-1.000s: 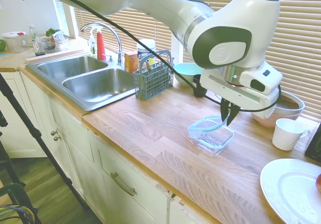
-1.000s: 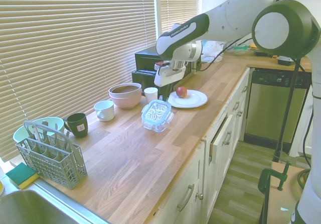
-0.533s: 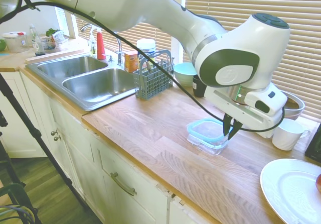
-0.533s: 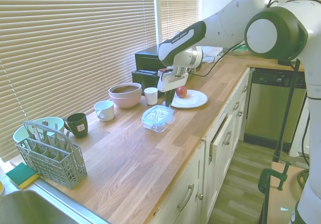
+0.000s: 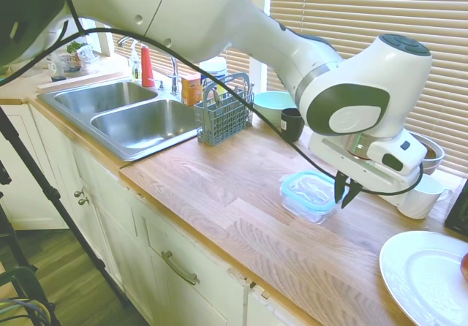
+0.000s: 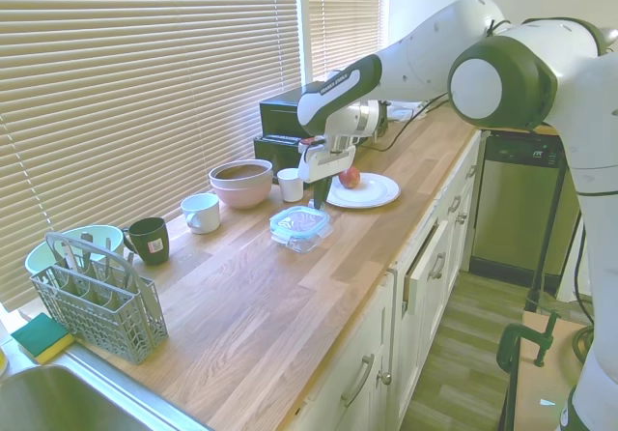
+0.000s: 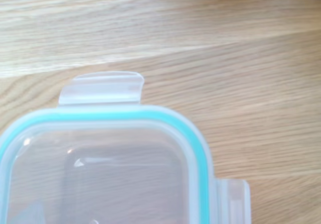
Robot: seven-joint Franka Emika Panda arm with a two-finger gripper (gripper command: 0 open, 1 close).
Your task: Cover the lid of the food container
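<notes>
Resting flat on the food container (image 5: pixel 306 206), the lid (image 5: pixel 313 190) is hiding its rim; the gripper (image 5: pixel 346 194) beside it is closed at the lid's edge.

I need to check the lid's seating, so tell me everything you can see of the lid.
The lid is a flat, rounded-square piece of clear plastic with a teal-blue rim and small clear snap tabs sticking out from its sides. It lies level on top of the food container, which stands on the wooden counter. Whether the tabs are snapped down cannot be told. The pincer hangs at its edge, beside the white mug; contact is unclear.
</notes>
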